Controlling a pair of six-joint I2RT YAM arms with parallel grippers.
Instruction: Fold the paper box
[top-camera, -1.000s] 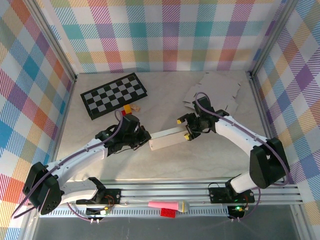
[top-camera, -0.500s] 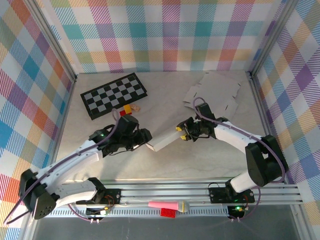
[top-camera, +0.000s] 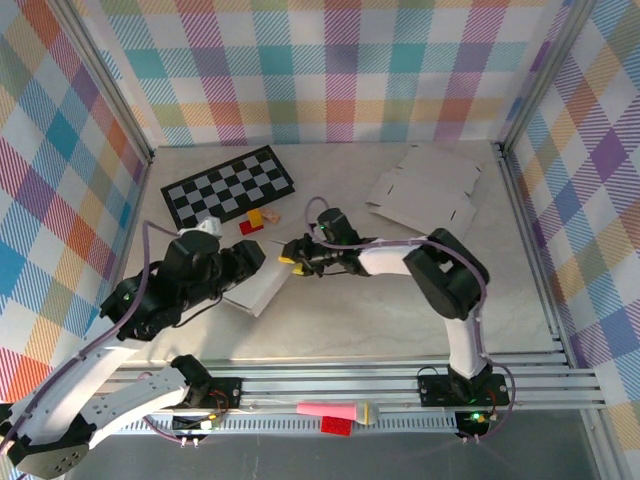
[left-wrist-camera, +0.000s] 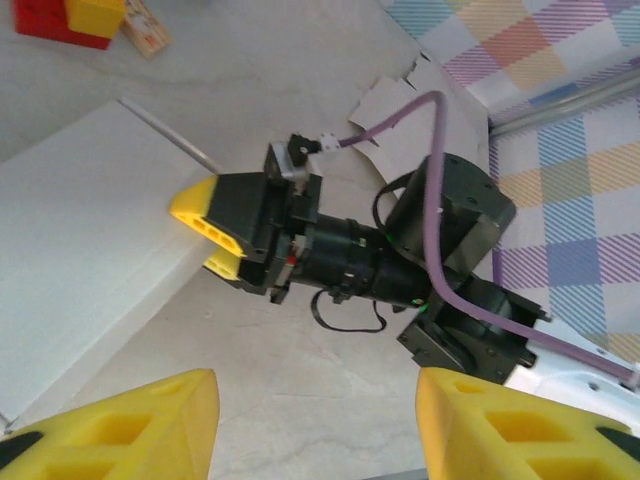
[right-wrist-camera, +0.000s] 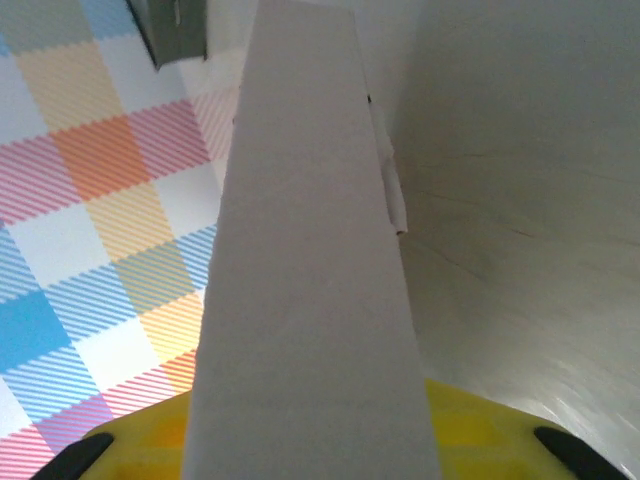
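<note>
Edge of paper box (left-wrist-camera: 80, 260) pinched by right tool (left-wrist-camera: 205, 235); left tool (left-wrist-camera: 315, 405) spread, well above box; box interior hidden.

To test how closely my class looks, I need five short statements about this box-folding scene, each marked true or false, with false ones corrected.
1. The right claw is clamped on an edge of the white paper box. True.
2. The left claw grips the box too. False: its fingers stand apart with nothing between them.
3. The checkerboard lies at the back left of the table. True.
4. The red and yellow blocks sit on the checkerboard. False: they lie on the table beside its near edge.
5. Flat cardboard sheets lie at the back right. True.
</note>
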